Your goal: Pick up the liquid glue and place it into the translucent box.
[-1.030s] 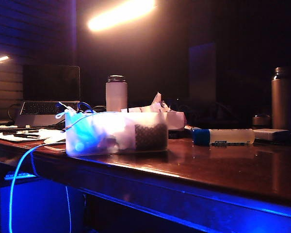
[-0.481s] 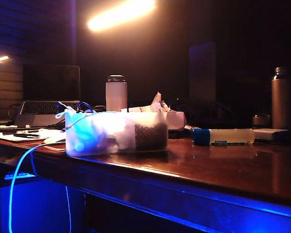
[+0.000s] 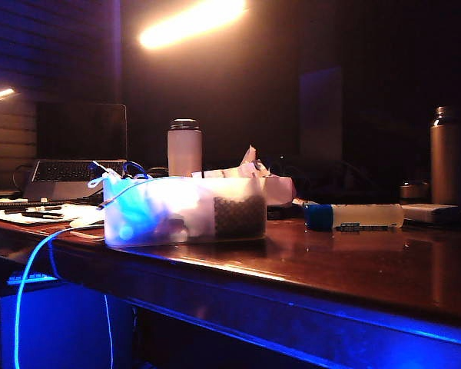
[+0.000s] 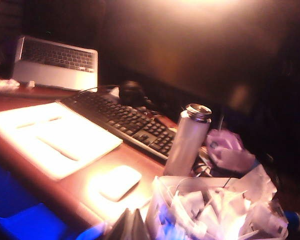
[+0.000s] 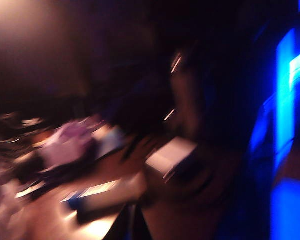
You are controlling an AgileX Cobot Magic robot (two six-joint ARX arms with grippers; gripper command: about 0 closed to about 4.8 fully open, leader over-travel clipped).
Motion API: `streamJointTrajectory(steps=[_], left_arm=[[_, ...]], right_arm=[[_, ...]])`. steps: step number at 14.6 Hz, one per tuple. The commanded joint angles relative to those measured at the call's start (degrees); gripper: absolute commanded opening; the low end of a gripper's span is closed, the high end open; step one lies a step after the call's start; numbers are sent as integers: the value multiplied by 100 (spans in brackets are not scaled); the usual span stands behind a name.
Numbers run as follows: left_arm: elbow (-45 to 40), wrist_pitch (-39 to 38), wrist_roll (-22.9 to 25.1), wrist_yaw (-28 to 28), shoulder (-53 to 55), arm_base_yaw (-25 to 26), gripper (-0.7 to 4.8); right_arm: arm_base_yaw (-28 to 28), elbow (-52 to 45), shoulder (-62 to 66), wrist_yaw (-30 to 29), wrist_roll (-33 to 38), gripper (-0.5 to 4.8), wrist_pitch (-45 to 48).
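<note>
Across the last second the exterior view did not change. The dark wooden bench (image 3: 353, 269) looked the same, and neither of my arms showed in it. The open laptop (image 3: 77, 154) sat at the far left. The translucent box (image 3: 184, 209) stood near the front edge, left of centre, with blue and dark contents glowing through its frosted wall. The tall metal flask (image 3: 445, 154) stood at the far right, and the white tumbler (image 3: 184, 147) stood upright behind the box.

The liquid glue (image 3: 355, 216) lay on its side on the bench, well right of the box, with its blue cap pointing towards the box. It was untouched. A small flat white box (image 3: 429, 213) lay just beyond its far end.

My left end effector (image 4: 131, 226) hung high above the level of the bench top, with its tips together and only a thin seam between them. It carried nothing.

My right end effector (image 5: 132, 225) was closed and empty. Its view was heavily smeared, with the glue a pale streak just ahead of it. I read that smear as the arm being in motion.

I judged that the task had barely begun. The glue had not been grasped, and the right end effector would need to open before it could take the bottle.
</note>
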Motion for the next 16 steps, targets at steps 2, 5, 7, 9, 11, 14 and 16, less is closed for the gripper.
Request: streamJointTrajectory(steps=[2, 5, 7, 9, 11, 14, 16], left_arm=[[3104, -1853, 1469, 1873, 2844, -7, -6], [5005, -3541, 2057, 2500, 4275, -26, -6], [5392, -3915, 2065, 3150, 4511, -26, -6], [5396, -4089, 2063, 3943, 4509, -26, -6], [5396, -4210, 2065, 4081, 4509, -39, -6], [5396, -4210, 2068, 4079, 4509, -37, -6], [5394, -4207, 2068, 4081, 4509, -39, -6]], right_arm=[[-7, 1812, 2214, 39, -1552, -1, 232], [-7, 3139, 4120, -627, -2568, -1, 435], [-7, 3919, 5300, -1034, -2835, -1, 376], [-7, 4645, 6398, -1493, -3154, -1, 319], [9, 5307, 7346, -1681, -3600, -1, 227], [9, 5982, 8380, -1235, -4262, -1, 210], [20, 6177, 8931, -1056, -4216, -1, 275]])
